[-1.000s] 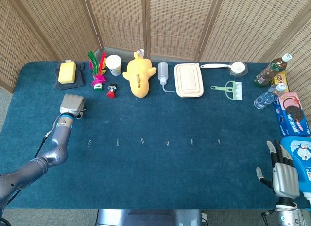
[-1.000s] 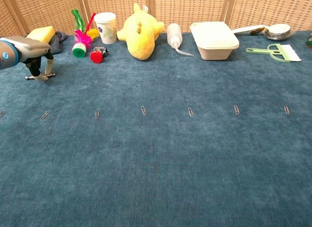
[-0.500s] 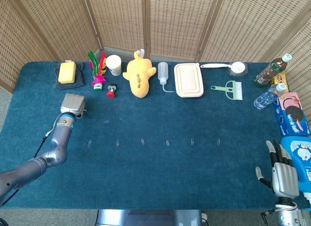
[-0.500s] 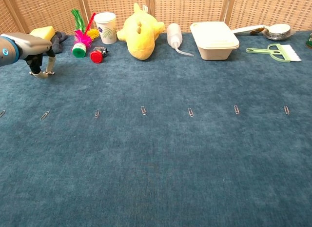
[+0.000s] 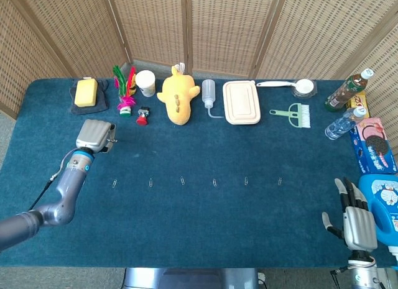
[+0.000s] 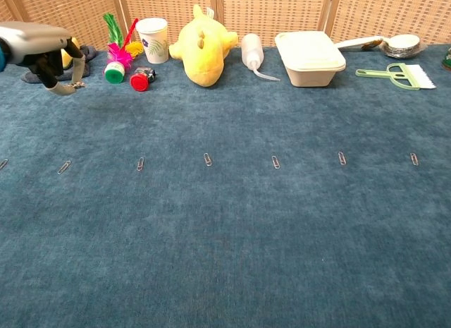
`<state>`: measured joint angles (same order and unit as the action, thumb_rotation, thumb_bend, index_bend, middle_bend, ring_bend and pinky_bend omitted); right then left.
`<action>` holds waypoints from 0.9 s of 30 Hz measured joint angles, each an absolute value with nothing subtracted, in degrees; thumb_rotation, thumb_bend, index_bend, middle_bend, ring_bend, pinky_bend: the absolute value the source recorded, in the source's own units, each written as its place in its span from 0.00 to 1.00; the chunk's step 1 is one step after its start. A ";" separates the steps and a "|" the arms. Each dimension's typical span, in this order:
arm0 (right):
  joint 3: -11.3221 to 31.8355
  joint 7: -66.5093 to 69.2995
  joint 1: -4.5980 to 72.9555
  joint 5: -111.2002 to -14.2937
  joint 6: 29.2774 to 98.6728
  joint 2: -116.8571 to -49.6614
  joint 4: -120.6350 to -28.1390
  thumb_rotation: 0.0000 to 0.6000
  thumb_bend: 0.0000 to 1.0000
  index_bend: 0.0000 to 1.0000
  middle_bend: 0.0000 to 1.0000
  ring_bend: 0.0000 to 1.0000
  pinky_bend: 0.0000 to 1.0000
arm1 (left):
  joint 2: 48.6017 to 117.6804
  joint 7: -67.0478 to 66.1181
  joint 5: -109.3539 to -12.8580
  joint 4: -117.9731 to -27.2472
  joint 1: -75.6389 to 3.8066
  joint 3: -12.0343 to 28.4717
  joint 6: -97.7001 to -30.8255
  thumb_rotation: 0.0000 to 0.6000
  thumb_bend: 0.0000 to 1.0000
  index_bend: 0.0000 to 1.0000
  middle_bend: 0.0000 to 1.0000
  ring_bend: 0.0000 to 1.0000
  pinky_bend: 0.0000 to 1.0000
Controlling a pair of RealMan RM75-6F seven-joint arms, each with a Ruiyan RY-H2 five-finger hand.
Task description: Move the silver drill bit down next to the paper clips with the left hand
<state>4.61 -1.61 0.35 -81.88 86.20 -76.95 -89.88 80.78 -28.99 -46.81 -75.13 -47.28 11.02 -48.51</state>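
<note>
My left hand (image 5: 94, 135) hovers over the left part of the blue cloth, above the row of paper clips (image 5: 182, 180). In the chest view the left hand (image 6: 35, 49) is at the far left with its fingers curled down, pinching a slim pale piece that looks like the silver drill bit (image 6: 62, 89), lifted off the cloth. The paper clips (image 6: 207, 159) lie in a line across the table, well below the hand. Low at the table's near right corner, my right hand (image 5: 353, 219) has straight, spread fingers and holds nothing.
Along the back stand a yellow sponge (image 5: 86, 92) on a dark cloth, a feather shuttlecock (image 5: 126, 90), a paper cup (image 5: 146, 82), a yellow plush toy (image 5: 177, 97), a squeeze bottle (image 5: 208, 93) and a lidded box (image 5: 241, 102). Bottles and snack packs (image 5: 373, 140) crowd the right edge.
The left hand has risen off the cloth and shifted slightly right and back, carrying the pale piece up with it. The right hand has barely moved.
</note>
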 measured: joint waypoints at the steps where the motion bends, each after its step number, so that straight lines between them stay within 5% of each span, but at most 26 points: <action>1: 4.59 -1.41 0.38 -81.94 86.16 -77.03 -89.72 1.00 0.39 0.01 0.02 0.00 0.12 | 79.69 -28.13 -47.95 -77.32 -46.71 10.95 -49.20 1.00 0.69 0.63 1.00 1.00 0.87; 14: 3.92 0.15 -0.56 -81.86 86.64 -76.85 -88.92 1.00 0.39 0.01 0.02 0.00 0.12 | 74.56 -23.86 -56.85 -92.31 -44.69 9.39 -52.07 1.00 0.69 0.63 1.00 1.00 0.87; 27: 3.53 0.97 -1.33 -81.90 87.00 -76.55 -88.59 1.00 0.39 0.01 0.02 0.00 0.12 | 80.28 -23.71 -60.72 -96.35 -46.66 7.20 -50.89 1.00 0.69 0.63 1.00 1.00 0.87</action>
